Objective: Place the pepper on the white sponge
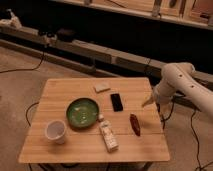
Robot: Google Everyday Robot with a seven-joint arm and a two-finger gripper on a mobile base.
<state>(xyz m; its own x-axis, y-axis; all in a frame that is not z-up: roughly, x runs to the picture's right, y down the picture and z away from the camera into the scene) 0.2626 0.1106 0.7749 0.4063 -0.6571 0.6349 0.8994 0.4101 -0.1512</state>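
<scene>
The dark red pepper lies on the wooden table near its right front, pointing roughly front to back. At the back middle of the table lies the small, flat white sponge. My gripper hangs at the end of the white arm over the table's right edge, above and slightly behind the pepper and well to the right of the sponge. It is open and holds nothing.
A green plate sits in the middle of the table, with a black flat slab to its right. A white cup stands front left. A white bottle lies in front. Cables trail on the floor around.
</scene>
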